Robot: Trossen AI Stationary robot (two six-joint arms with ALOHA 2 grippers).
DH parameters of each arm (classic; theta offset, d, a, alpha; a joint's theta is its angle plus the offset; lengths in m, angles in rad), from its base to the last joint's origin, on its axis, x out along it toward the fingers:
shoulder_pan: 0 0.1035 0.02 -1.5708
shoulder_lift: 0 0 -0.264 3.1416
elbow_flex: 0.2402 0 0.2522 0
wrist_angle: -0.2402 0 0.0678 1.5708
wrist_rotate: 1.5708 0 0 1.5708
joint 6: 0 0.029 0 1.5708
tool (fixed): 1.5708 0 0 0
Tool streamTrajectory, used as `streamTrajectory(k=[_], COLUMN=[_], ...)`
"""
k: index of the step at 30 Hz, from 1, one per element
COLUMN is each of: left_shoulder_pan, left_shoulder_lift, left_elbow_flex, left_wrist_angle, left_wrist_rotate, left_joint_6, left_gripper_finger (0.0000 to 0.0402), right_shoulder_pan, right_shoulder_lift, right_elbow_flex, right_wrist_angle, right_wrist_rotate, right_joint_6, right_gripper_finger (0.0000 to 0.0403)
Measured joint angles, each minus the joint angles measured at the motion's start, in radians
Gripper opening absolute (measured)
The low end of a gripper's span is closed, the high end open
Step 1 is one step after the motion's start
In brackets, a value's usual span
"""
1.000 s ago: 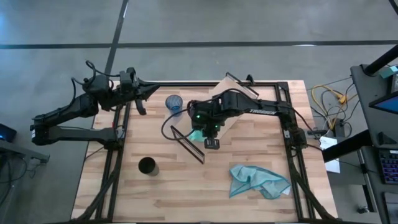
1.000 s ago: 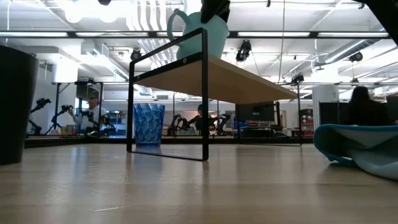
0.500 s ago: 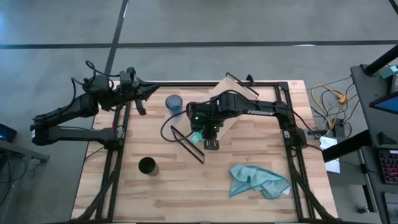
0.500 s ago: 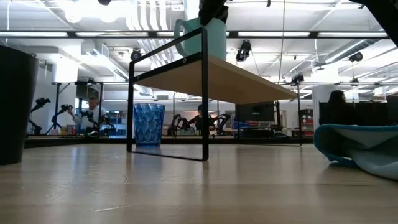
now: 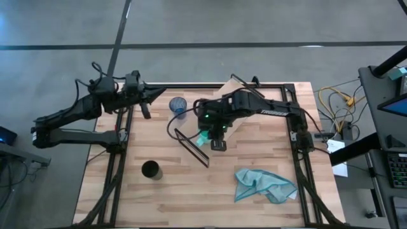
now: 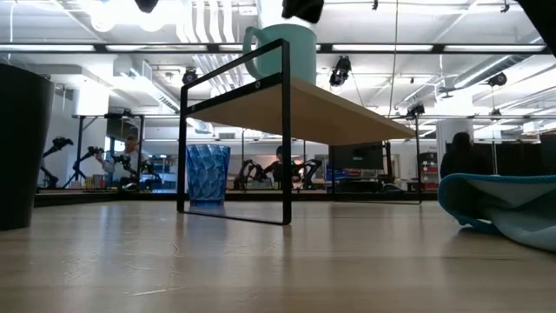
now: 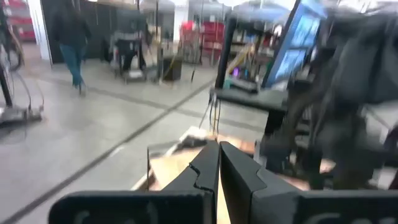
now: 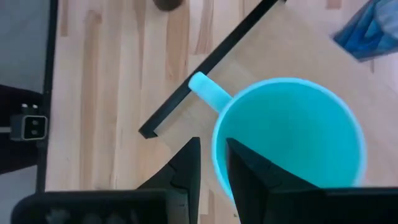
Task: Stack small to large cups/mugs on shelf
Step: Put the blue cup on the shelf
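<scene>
Teal mug point(image 6: 284, 50) now upright on shelf point(image 6: 330, 111), right pincer point(image 8: 212, 163) slightly parted, lifted clear.

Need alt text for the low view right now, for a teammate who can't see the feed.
A bright teal mug with a handle stands upright on the near end of the light-wood shelf with black wire-frame ends, a dark gripper just above it. A translucent blue tumbler stands on the slatted wooden tabletop beyond; a black cylindrical cup is at far left, a teal cloth at right.
</scene>
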Motion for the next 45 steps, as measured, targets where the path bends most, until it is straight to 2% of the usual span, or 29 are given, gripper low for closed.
streamTrajectory(k=[6,10,15,21,28,31,37,42,45], left_shoulder_pan=[-0.001,-0.001,-0.002,0.0,0.004,0.02,0.06,0.123,0.144], left_shoulder_lift=[0.019,0.024,0.036,0.089,0.257,0.332,0.441,0.501,0.535], left_elbow_flex=[0.001,0.0,0.008,0.002,0.006,0.017,0.045,0.051,0.059], left_wrist_angle=[-0.147,-0.192,-0.308,-0.437,-0.457,-0.452,-0.45,-0.451,-0.451], left_wrist_rotate=[0.002,0.043,0.031,-0.062,-0.063,-0.06,-0.028,0.101,0.121], left_joint_6=[-0.128,-0.171,-0.182,-0.096,0.025,0.028,0.029,0.034,0.04], left_gripper_finger=[0.0,0.0,0.0,0.0,0.0,0.0,0.0,0.0,0.0], right_shoulder_pan=[0.0,0.0,0.0,0.0,0.0,0.0,0.0,0.0,0.0], right_shoulder_lift=[-0.096,-0.162,-0.242,-0.306,-0.331,-0.329,-0.318,-0.313,-0.31], right_elbow_flex=[0.0,0.0,0.001,0.0,0.001,0.0,0.0,0.0,0.0], right_wrist_angle=[0.005,0.005,0.005,0.005,0.004,0.004,-0.01,-0.012,-0.013], right_wrist_rotate=[0.01,0.086,0.139,0.195,0.26,0.265,0.265,0.265,0.264], right_joint_6=[0.002,0.024,0.057,0.088,0.089,0.108,0.14,0.14,0.14], right_gripper_finger=[0.0068,0.0068,0.0068,0.0068,0.0068,0.0068,0.0068,0.0068,0.0068])
